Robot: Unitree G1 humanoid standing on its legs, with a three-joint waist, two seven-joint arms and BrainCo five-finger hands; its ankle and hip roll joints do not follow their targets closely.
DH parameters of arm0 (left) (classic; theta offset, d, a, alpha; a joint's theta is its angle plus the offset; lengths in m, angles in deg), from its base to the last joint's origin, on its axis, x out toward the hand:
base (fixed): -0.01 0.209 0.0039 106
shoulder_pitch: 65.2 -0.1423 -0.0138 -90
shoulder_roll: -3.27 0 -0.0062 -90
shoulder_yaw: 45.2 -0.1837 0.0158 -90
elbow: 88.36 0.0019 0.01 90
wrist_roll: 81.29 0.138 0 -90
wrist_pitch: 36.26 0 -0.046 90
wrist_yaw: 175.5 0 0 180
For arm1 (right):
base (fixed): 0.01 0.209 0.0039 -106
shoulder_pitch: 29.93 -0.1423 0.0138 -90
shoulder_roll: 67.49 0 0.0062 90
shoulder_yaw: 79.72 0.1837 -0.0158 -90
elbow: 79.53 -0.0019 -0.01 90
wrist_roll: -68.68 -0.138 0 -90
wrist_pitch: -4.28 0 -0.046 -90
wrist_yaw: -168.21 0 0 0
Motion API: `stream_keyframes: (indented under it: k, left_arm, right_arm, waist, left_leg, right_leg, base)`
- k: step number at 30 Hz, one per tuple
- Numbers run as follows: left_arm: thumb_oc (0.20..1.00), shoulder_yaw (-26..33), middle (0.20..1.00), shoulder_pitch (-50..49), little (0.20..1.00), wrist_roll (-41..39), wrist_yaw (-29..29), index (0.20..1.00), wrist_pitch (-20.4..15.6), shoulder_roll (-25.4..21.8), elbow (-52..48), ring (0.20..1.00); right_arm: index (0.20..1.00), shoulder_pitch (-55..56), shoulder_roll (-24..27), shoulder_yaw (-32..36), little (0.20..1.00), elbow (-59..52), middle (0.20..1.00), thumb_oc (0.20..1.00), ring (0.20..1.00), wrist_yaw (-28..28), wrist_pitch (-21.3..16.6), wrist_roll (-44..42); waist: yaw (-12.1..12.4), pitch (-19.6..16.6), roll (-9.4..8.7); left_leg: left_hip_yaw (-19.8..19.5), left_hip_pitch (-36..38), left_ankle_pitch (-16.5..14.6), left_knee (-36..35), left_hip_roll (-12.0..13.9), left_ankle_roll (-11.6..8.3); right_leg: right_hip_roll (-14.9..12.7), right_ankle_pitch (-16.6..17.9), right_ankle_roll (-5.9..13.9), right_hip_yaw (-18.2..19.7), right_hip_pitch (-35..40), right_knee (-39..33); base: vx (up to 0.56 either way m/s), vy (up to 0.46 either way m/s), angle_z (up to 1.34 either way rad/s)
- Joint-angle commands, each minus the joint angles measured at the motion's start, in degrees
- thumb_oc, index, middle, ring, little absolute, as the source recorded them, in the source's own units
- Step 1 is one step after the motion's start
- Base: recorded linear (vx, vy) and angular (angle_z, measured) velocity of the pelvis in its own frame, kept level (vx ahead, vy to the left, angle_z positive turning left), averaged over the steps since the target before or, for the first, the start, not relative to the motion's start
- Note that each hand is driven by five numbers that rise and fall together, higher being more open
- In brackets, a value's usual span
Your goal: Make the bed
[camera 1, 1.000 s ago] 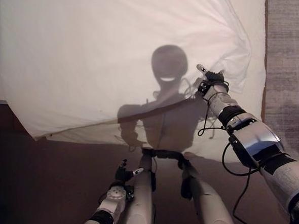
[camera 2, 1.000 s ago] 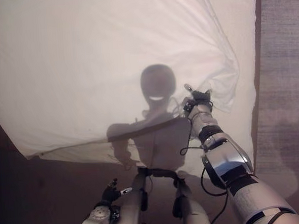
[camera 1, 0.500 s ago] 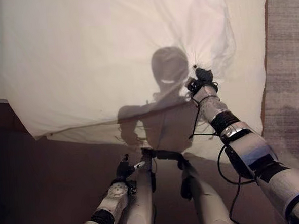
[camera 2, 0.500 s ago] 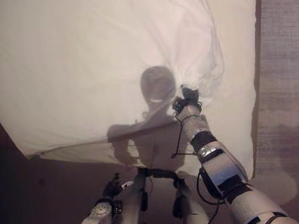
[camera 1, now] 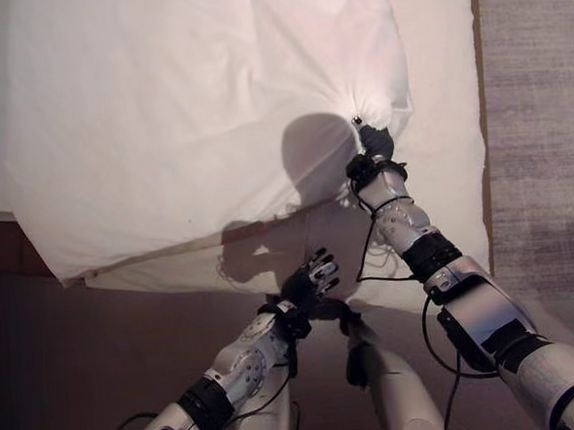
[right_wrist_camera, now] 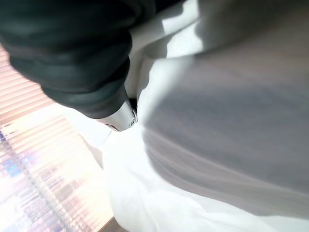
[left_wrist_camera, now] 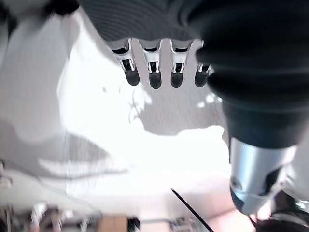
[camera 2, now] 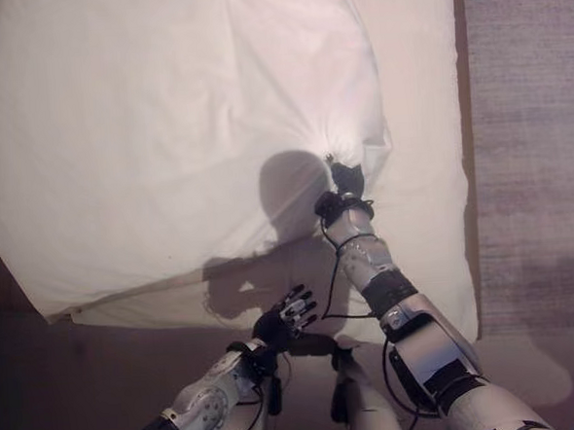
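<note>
- Two hands are at work over a white duvet [camera 1: 183, 114] that lies across the bed [camera 1: 450, 166], its nearer edge hanging toward the dark floor [camera 1: 43, 366].
- Nearest, the left hand [camera 1: 309, 280] has come up from low beside the body and now hovers just short of the duvet's nearer hem, near the right forearm. Its fingers [left_wrist_camera: 154, 72] are straight and spread, holding nothing, as its wrist view confirms.
- Farther in, the right hand [camera 1: 373, 149] has travelled inward across the cloth. Half a second ago it was already bunching the fabric; now tight creases fan out from it, and the duvet's right-hand corner, which a second ago lay spread toward the bed's right side, is gathered into a puckered lobe. Its fingers look clenched on that pinch of duvet, and its wrist view shows cloth pressed right against the dark cover.
- My reading: the cover is being dragged leftward rather than smoothed, so the bare sheet on the right has widened. The left hand seems about to join the grip.
- Farthest, the duvet's long axis runs roughly left to right across the bed, slightly skewed, with the lower-left corner [camera 1: 62, 277] pointing toward the robot's left and overhanging the mattress edge.
</note>
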Motion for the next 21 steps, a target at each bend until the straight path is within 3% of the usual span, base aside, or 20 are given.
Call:
stream_keyframes:
  k: [1,7,11,16,21]
  left_arm:
    - [1.000,0.78,1.000,-1.12,1.000,-5.98,0.51,1.000,0.83,1.86,-1.13,1.000]
    - [1.000,3.91,1.000,0.59,1.000,-10.99,-2.24,1.000,-0.71,6.27,2.35,1.000]
    - [1.000,10.56,1.000,3.40,1.000,-13.17,-5.48,1.000,-7.31,9.91,4.93,1.000]
    - [1.000,20.45,1.000,8.45,1.000,-16.57,-11.04,1.000,-18.18,15.38,7.35,1.000]
    - [1.000,27.35,1.000,11.74,1.000,-15.44,-14.79,1.000,-23.28,17.36,9.33,1.000]
  right_arm:
    - [0.200,-4.08,0.29,-0.45,0.200,-7.77,0.200,0.200,0.200,2.25,-3.10,2.56]
    - [0.200,-2.39,-1.25,-2.61,0.200,-10.43,0.200,0.200,0.200,2.83,-2.92,1.39]
    - [0.200,-0.18,-1.22,-2.64,0.200,-13.66,0.200,0.200,0.200,2.68,-3.27,1.66]
    - [0.200,3.30,-1.53,-1.97,0.200,-16.55,0.200,0.200,0.200,0.92,-3.30,3.49]
    - [0.200,6.05,-1.92,-0.52,0.200,-17.30,0.200,0.200,0.200,-0.36,-3.78,4.13]
  waist:
    - [-1.72,-3.59,-6.35]
    - [-2.09,-5.13,-7.27]
    - [-2.15,-5.91,-8.33]
    - [-1.87,-6.59,-9.62]
    - [-1.57,-7.22,-10.39]
  left_leg:
    - [3.02,5.57,-7.18,-0.05,-3.61,-0.48]
    - [3.53,7.02,-7.66,-0.05,-3.54,-0.14]
    - [3.64,7.78,-8.02,0.18,-3.53,0.09]
    - [3.73,8.36,-8.38,0.41,-3.46,0.16]
    - [3.72,8.32,-8.22,0.39,-3.27,0.05]
  right_leg:
    - [-4.98,5.86,5.25,5.90,-0.50,-2.60]
    - [-4.75,5.47,5.27,6.30,0.34,-2.28]
    - [-4.72,5.20,5.30,6.54,0.79,-1.88]
    - [-4.62,4.94,5.37,6.62,1.27,-1.66]
    - [-4.56,5.08,5.33,6.39,1.37,-1.93]
  base:
    - [0.00,-0.015,-0.04]
    - [0.00,-0.010,-0.10]
    - [0.00,-0.012,-0.04]
    - [0.00,-0.022,-0.03]
    - [0.00,0.000,0.00]
